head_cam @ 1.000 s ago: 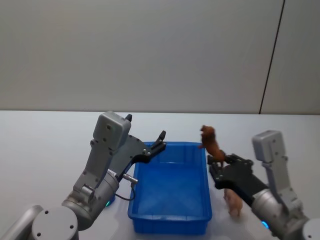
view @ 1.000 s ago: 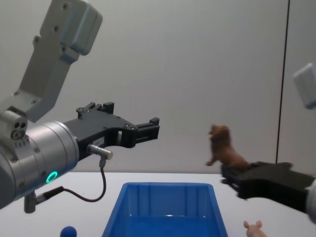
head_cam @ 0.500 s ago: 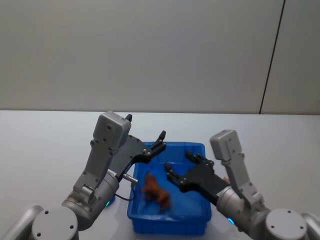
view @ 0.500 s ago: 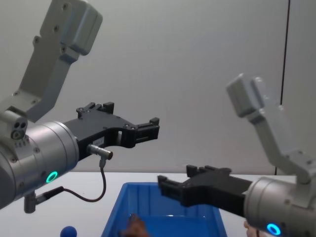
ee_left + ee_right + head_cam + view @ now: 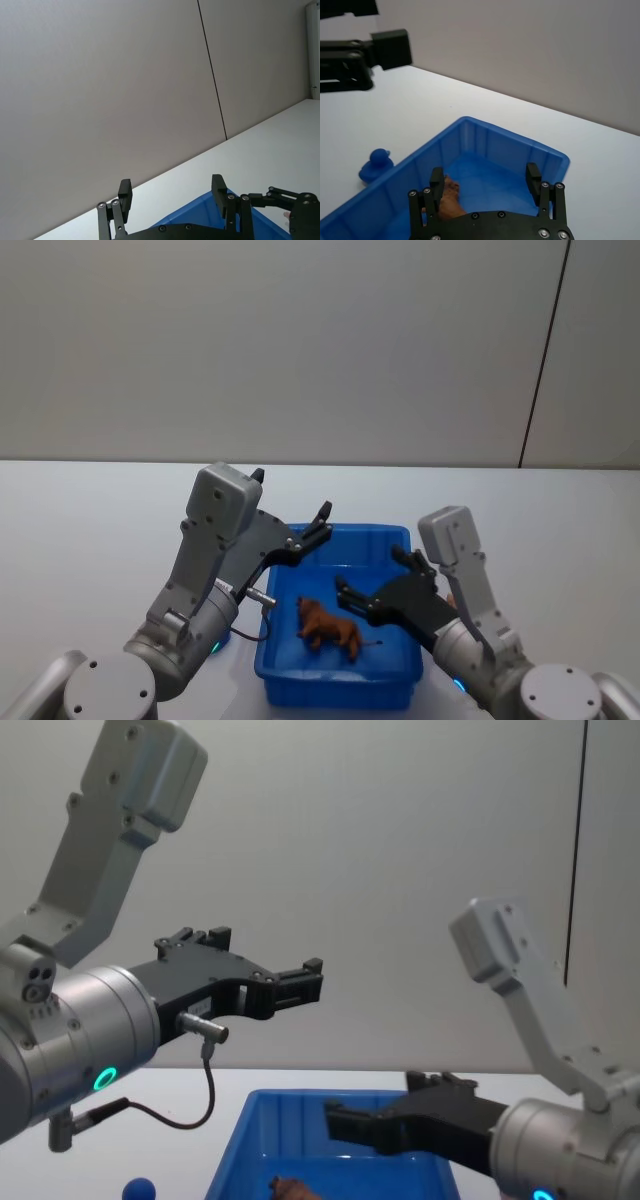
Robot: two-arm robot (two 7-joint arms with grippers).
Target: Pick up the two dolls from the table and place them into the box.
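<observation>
The shaggy reddish-brown doll [image 5: 330, 628] lies on the floor of the blue box [image 5: 405, 660]; in the right wrist view this doll [image 5: 447, 201] sits below one black finger [image 5: 437, 184]. My right gripper [image 5: 369, 570] hovers open over the box, holding nothing, and the chest view has it [image 5: 372, 1100] just above the box rim [image 5: 300, 1100]. Higher up, over the box's far left corner, my left gripper [image 5: 292, 493] stands open and empty. The other doll is hidden.
A small blue toy [image 5: 377, 162] rests on the white table [image 5: 90, 530] left of the box, seen low in the chest view [image 5: 140, 1188]. The left arm's cable [image 5: 205, 1105] hangs beside the box. Bare tabletop stretches on both sides and behind.
My right gripper swung left from beside the box to over it and opened. The brown doll fell from it and now lies still in the box. The left arm stayed put.
</observation>
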